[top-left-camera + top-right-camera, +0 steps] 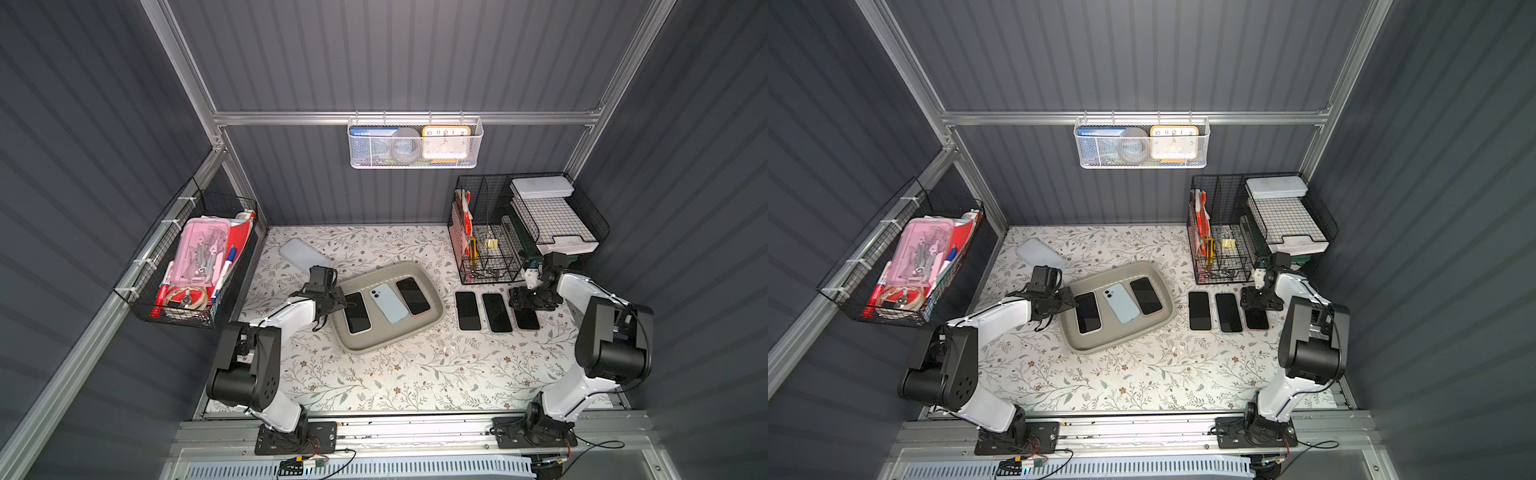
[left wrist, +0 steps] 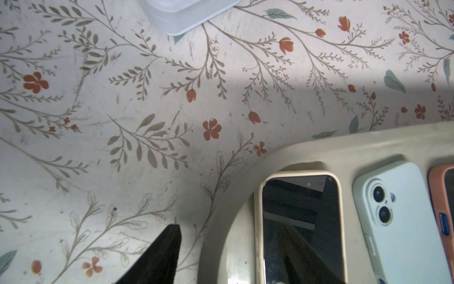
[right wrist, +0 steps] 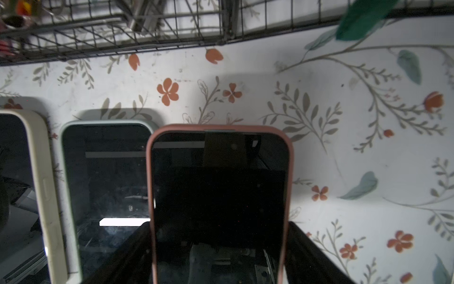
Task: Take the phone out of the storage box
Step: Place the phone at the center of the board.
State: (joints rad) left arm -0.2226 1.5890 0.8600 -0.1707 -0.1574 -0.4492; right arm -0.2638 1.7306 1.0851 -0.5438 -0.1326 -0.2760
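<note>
Scene: My two arms reach in from the front edge over a floral worktop [image 1: 415, 374] inside a grey booth.
Box [image 1: 386, 334]: It sits skewed near the middle of the worktop, a little toward the left edge, with three phones side by side in it.
In the box: The cream phone [image 1: 357, 312] lies screen up nearest the left edge. The blue phone [image 1: 389, 303] lies face down in the middle, lenses showing. The coral phone [image 1: 412, 296] lies screen up nearest the right edge.
Left pincer [image 1: 341, 303]: My jaws stand apart and empty over the box's left rim. My wrist view shows one finger [image 2: 159, 255] above the worktop, outside the rim. A dark blur crosses the cream phone's screen; I cannot tell whether it is a finger or a reflection.
Right pincer [image 1: 528, 308]: I am closed on the long sides of the pink phone [image 3: 218, 191], outside the box near the right edge, with fingers [image 3: 309, 248] flanking its case. I cannot tell whether it rests on the worktop or hangs just above it.
Row: The mint phone [image 1: 497, 312] lies just beside the pink one, and the ivory phone [image 1: 468, 310] lies next toward the box. Both are flat, screens up, apart from the box.
Slab [image 1: 301, 254]: It is pale and flat, near the back-left corner and apart from the box.
Rack [image 1: 482, 199]: The black wire rack stands in the back-right corner, just behind the row.
Walls: A black basket [image 1: 143, 274] of pens and tape hangs on the left wall. A white basket [image 1: 374, 153] with a clock hangs on the back rail.
</note>
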